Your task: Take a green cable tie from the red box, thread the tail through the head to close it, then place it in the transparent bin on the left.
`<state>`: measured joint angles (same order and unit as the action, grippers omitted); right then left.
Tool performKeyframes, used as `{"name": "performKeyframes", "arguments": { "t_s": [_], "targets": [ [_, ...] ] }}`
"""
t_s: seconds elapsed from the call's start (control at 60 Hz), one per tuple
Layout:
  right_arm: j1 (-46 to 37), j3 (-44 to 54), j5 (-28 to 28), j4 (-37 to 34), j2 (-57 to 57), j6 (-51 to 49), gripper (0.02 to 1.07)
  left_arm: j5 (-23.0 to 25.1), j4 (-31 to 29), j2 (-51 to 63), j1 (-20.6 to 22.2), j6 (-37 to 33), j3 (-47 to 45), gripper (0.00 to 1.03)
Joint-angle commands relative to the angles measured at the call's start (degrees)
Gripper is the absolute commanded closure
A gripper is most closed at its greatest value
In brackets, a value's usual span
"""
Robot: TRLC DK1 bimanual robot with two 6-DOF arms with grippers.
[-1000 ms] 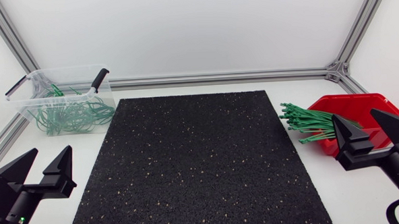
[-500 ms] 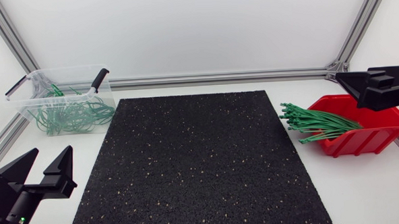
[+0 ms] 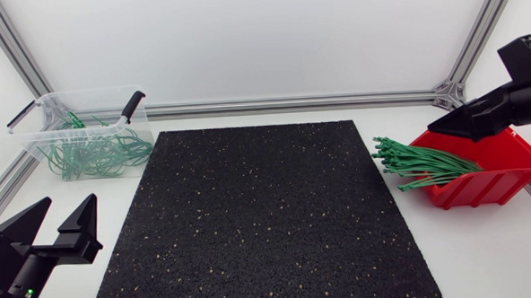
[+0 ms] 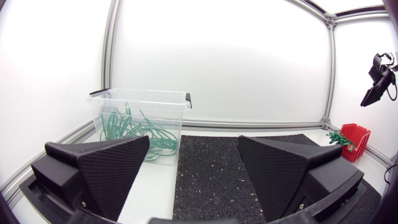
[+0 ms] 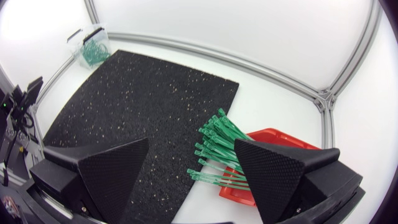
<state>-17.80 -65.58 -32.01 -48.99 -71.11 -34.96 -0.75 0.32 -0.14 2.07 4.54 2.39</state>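
red box [image 3: 485,190] — green ties [image 3: 421,167], bin [image 3: 33,139] — loops [image 3: 95,155]

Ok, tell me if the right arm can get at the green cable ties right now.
Probably yes: the right tool hangs open above the red box, and the green cable ties fan out of its open front with nothing covering them.

White table [image 3: 485,247], black speckled mat [image 3: 264,212] laid flat on it.
The transparent bin [image 3: 34,146] stands just off the mat's far left corner; the red box [image 3: 483,186] sits beside its right edge.
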Motion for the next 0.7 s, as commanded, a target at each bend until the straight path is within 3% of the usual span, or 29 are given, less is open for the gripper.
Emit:
{"name": "performKeyframes", "arguments": {
  "t_s": [0.0, 0.233, 0.533, 0.683],
  "targets": [
    [-0.3, -3.32, 0.9, -2.86, -5.27, -8.02, 0.07, -0.21, -0.93, -0.47, 0.31, 1.0, -2.31, 0.04],
    [1.63, -3.76, 9.51, -7.7, -10.45, -32.28, 0.07, -0.21, -1.02, -0.47, 0.22, 1.0, -2.31, 0.04],
    [3.83, 3.0, 16.89, -8.49, -13.7, -46.16, 0.07, -0.21, -1.02, -0.47, 0.13, 1.0, -2.31, 0.04],
    [4.44, 7.75, 18.47, -5.15, -13.79, -52.05, 0.07, -0.21, -1.11, -0.39, 0.04, 1.0, -2.31, 0.04]
  ]
}}
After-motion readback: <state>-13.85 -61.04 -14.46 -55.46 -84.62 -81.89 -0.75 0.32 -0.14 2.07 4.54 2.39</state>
